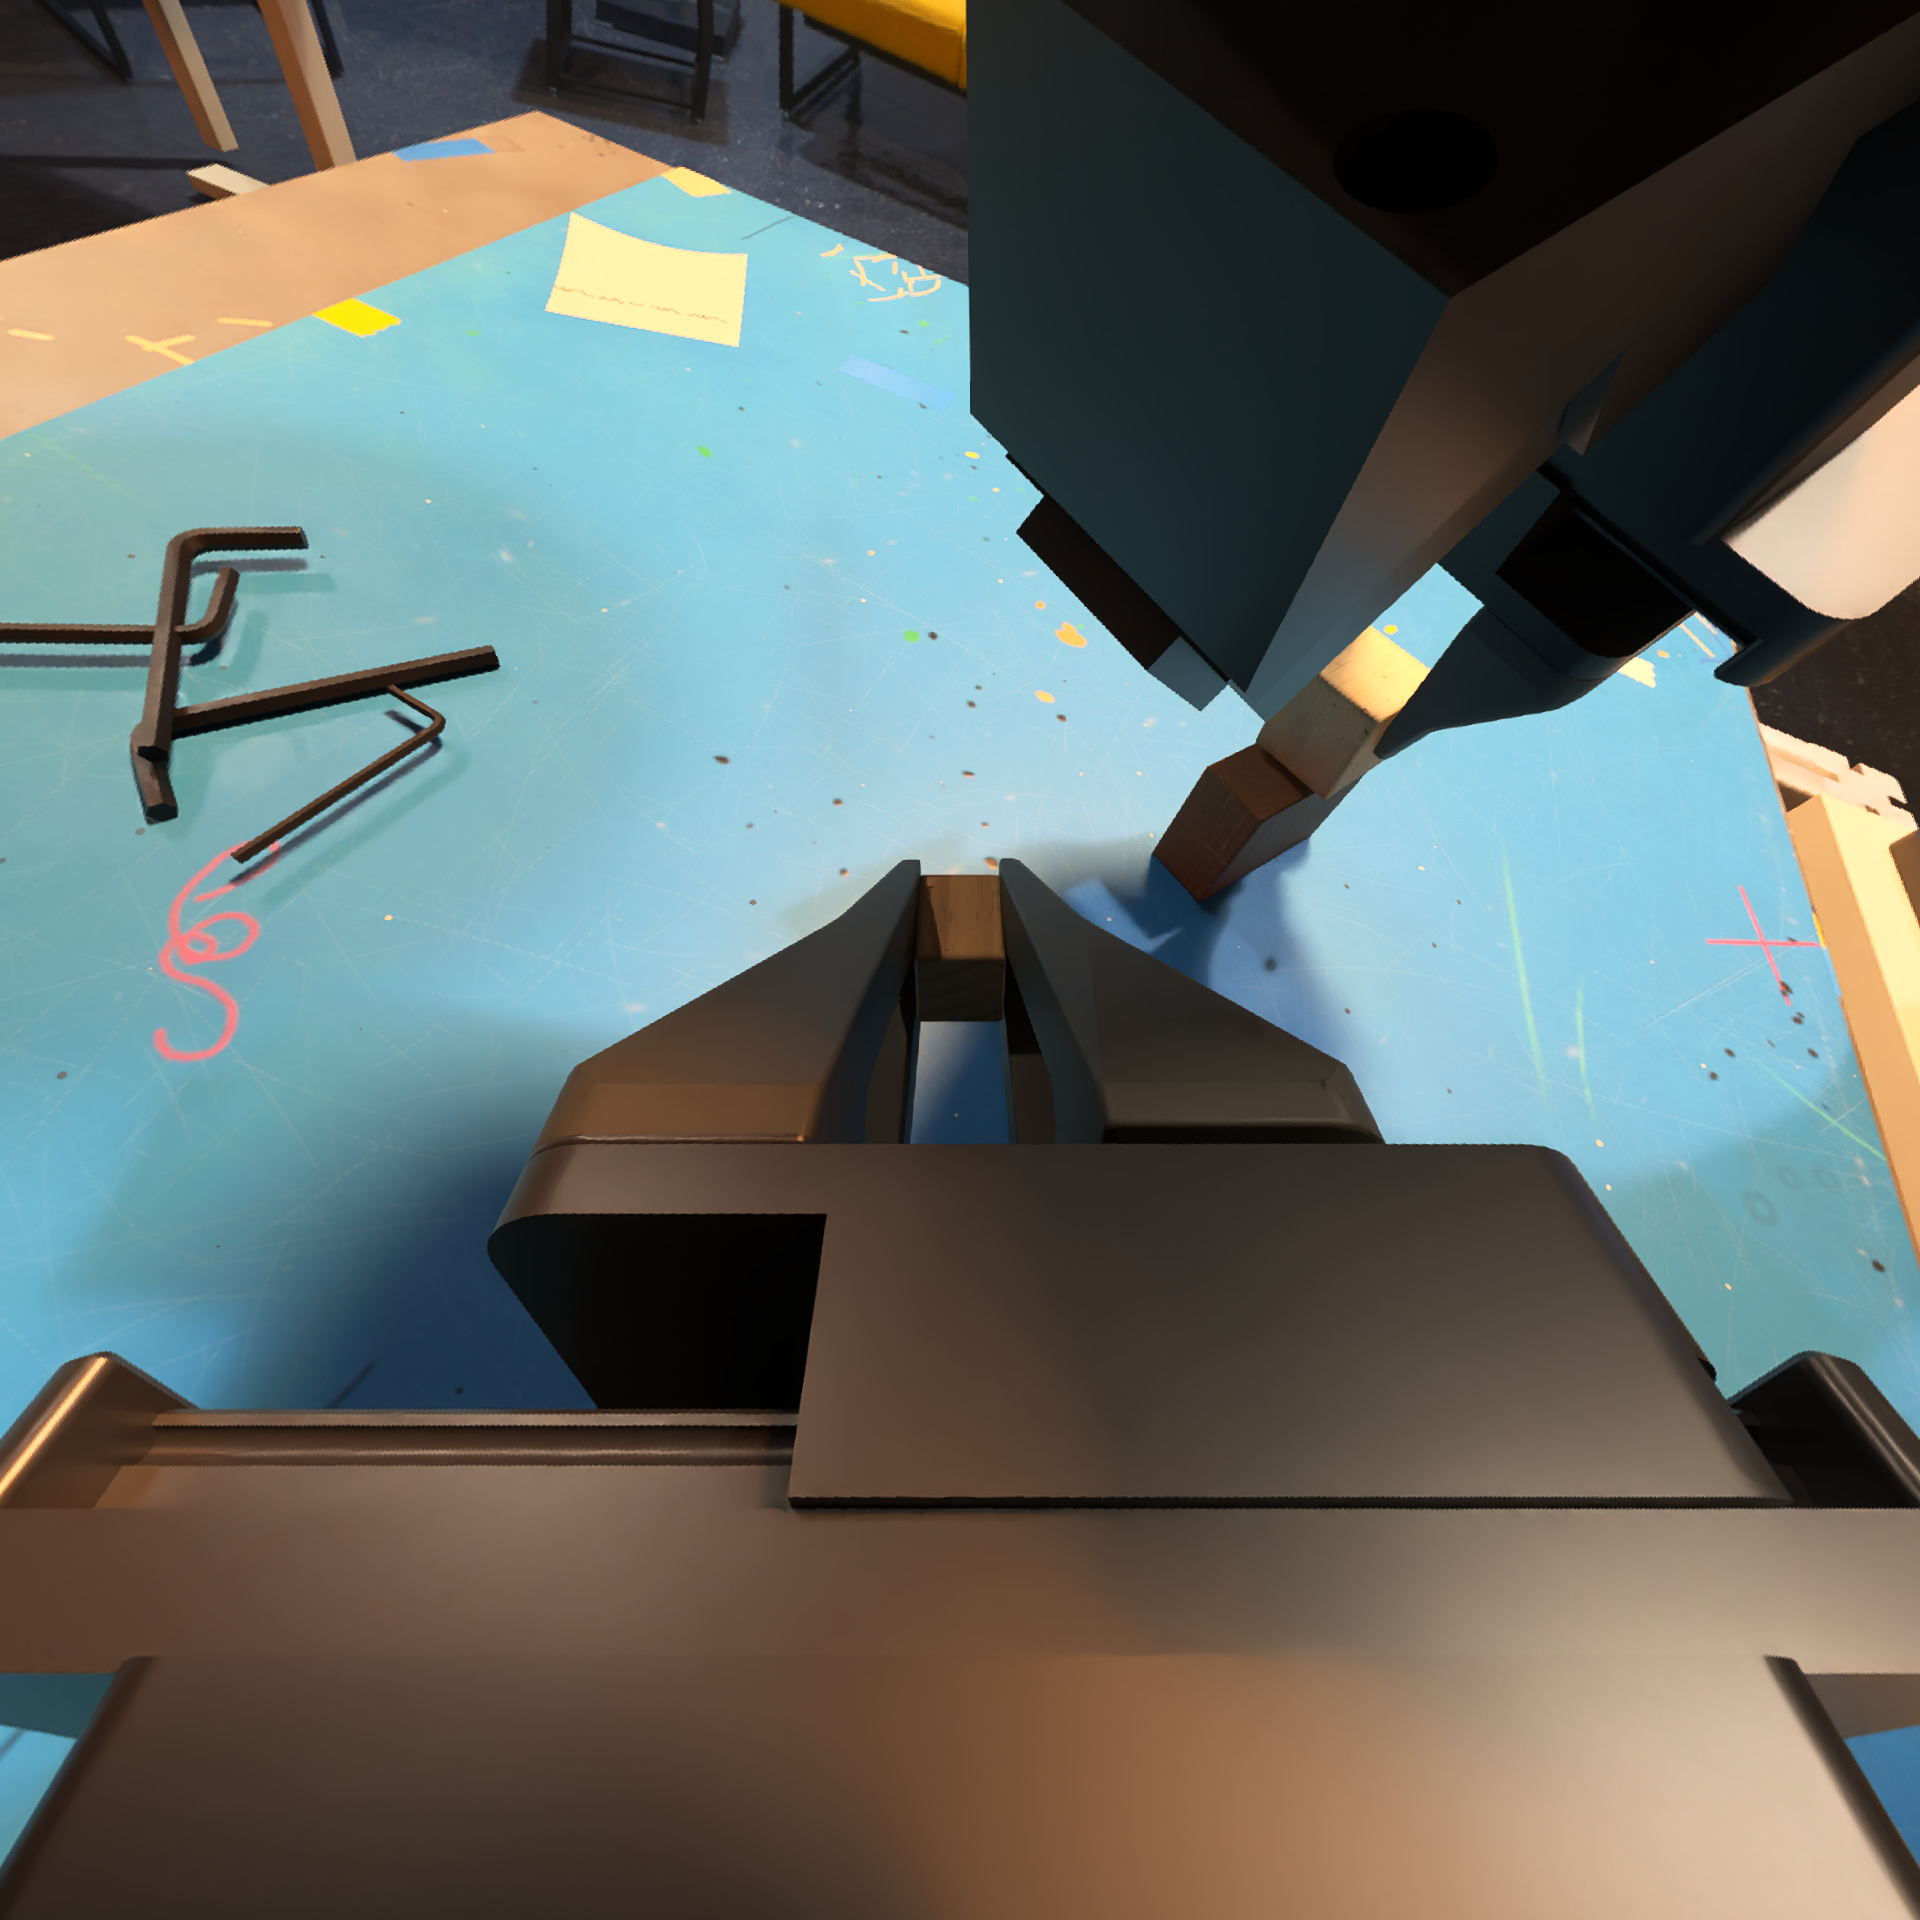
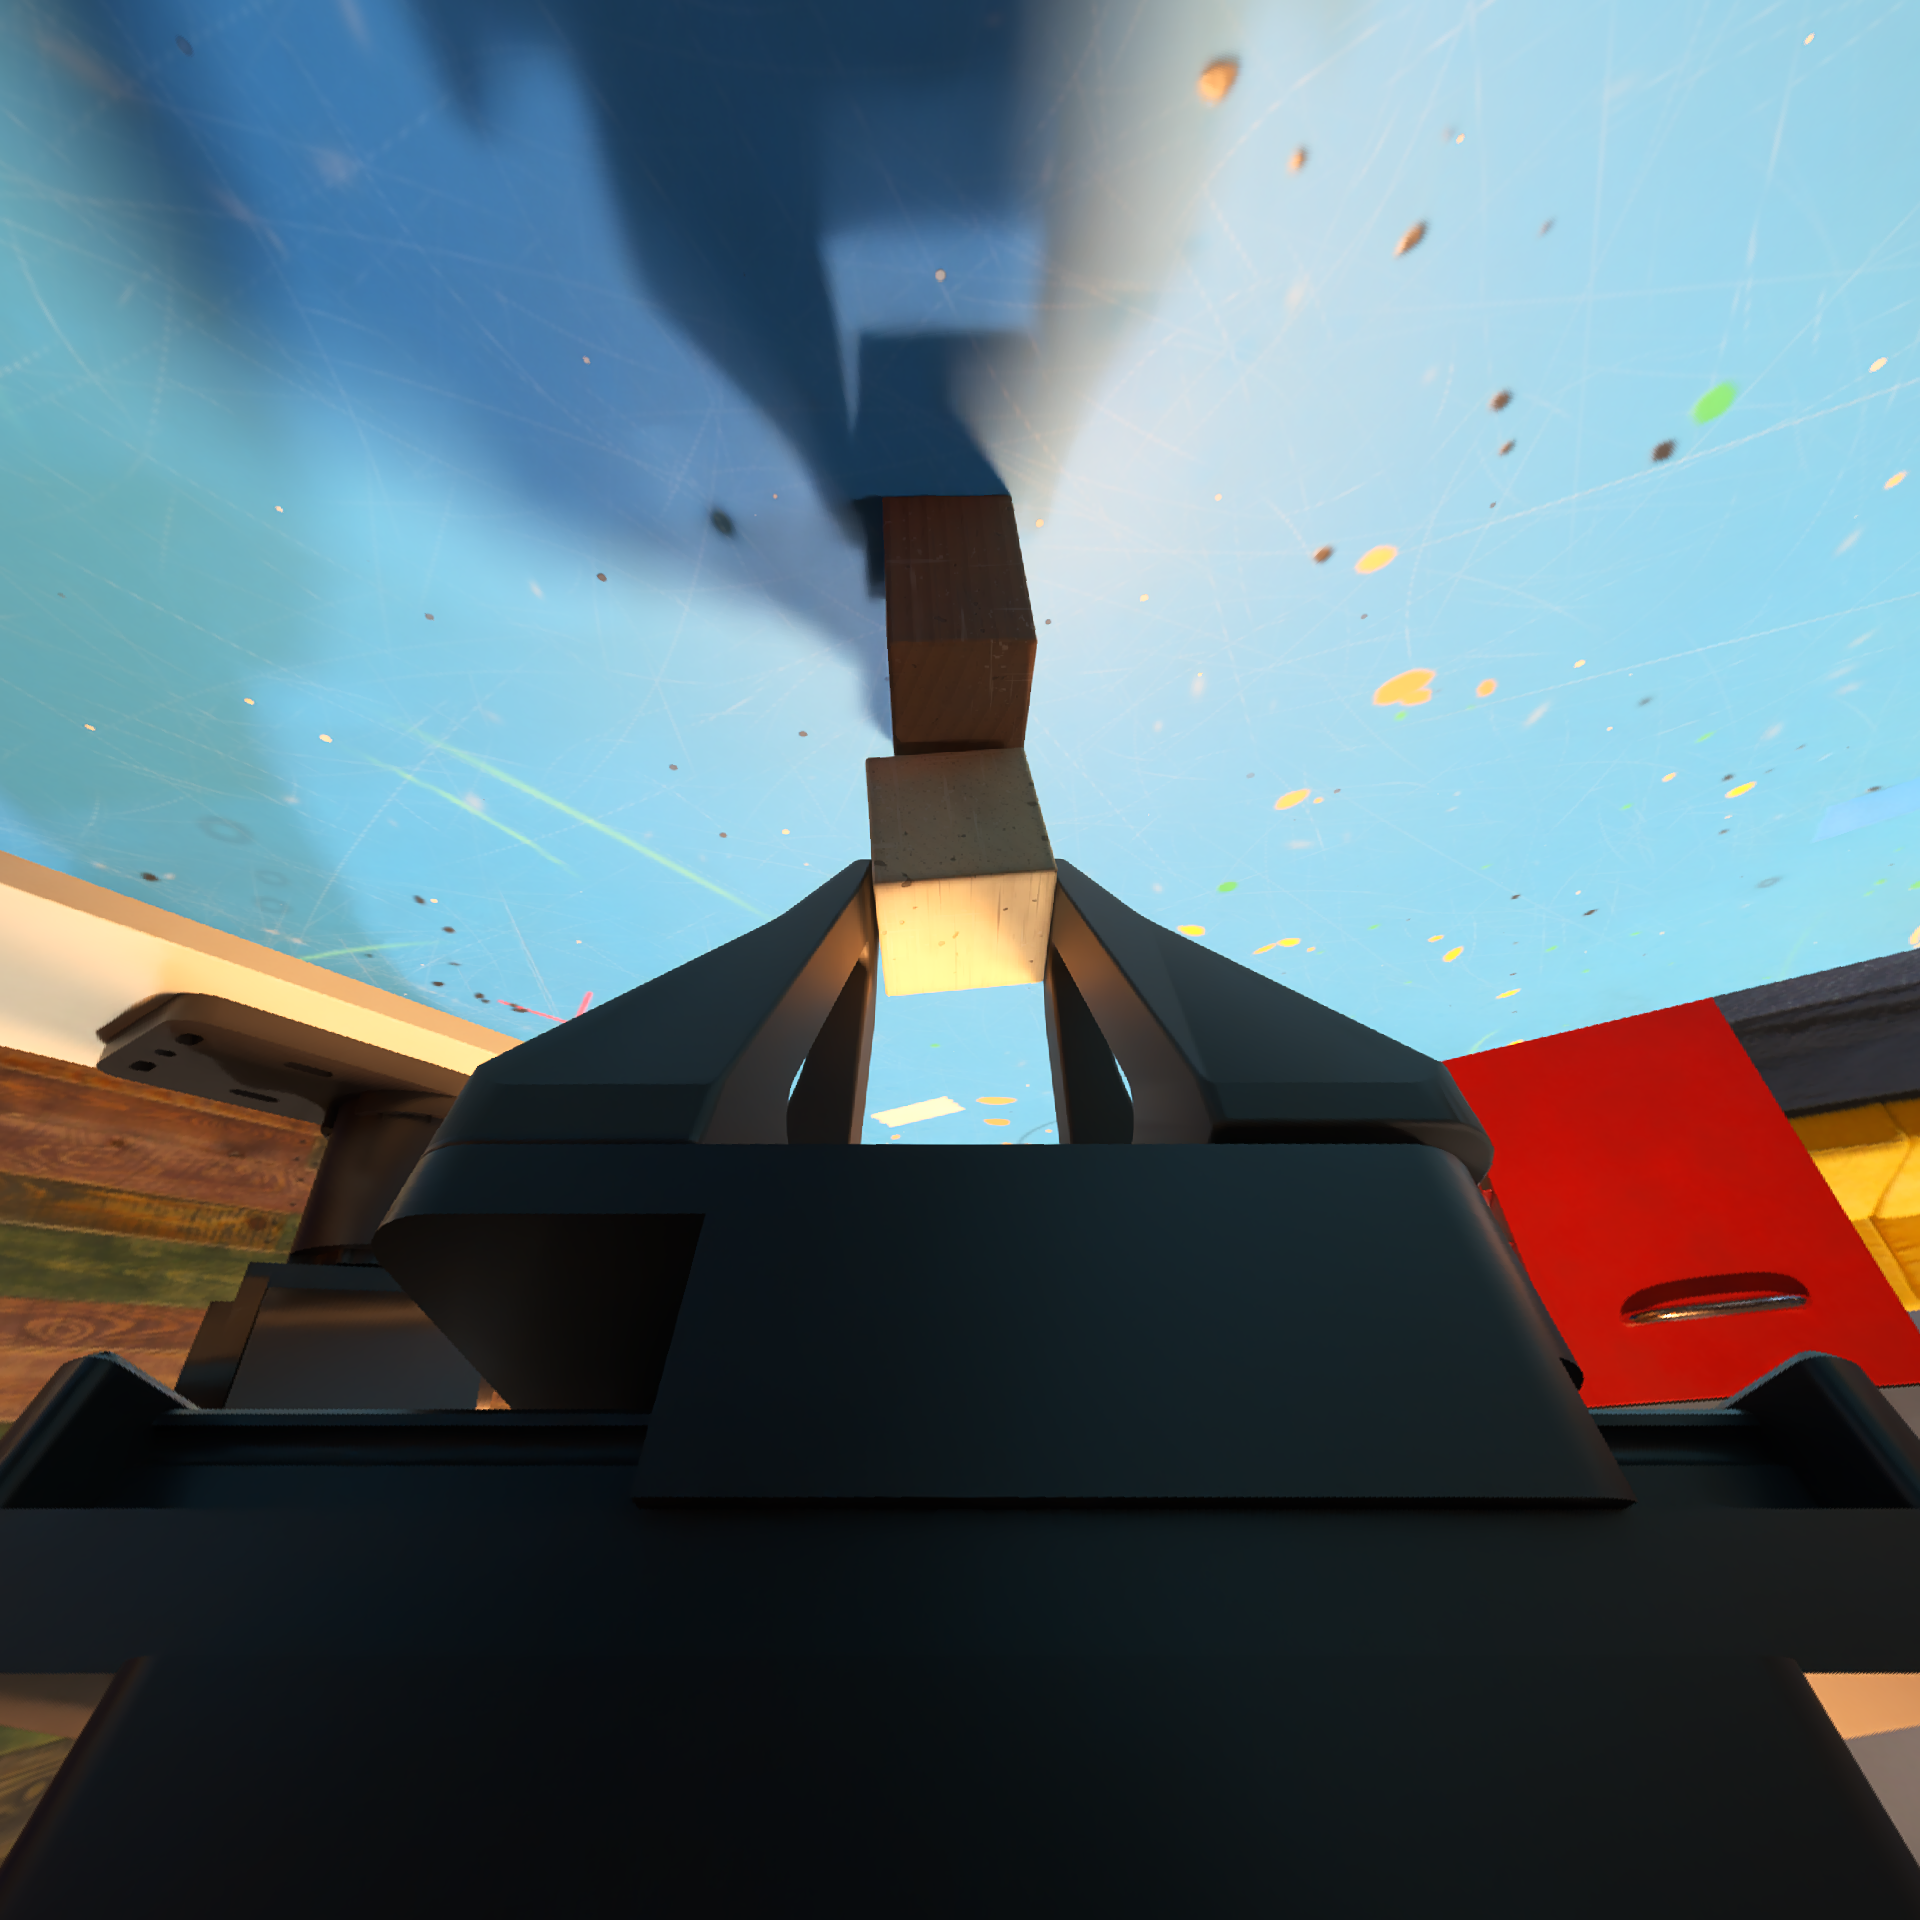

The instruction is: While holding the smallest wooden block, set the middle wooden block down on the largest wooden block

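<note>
Middle wooden block (image 2: pixel 961 883): pale, centre frame, gripped in right claw (image 2: pixel 964 925), touching darker largest wooden block (image 2: pixel 958 623) on blue worktop (image 2: pixel 1455 623). Smallest wooden block (image 1: pixel 959 940): clamped in left claw (image 1: pixel 961 935), centre frame. Step: placing. Next, likely: seat squarely, then release. Hex keys (image 1: pixel 260 675), left.

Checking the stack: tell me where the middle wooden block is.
The pale middle wooden block sits centre in the right wrist view, pinched in the right claw, its far end against the darker largest wooden block.
</note>
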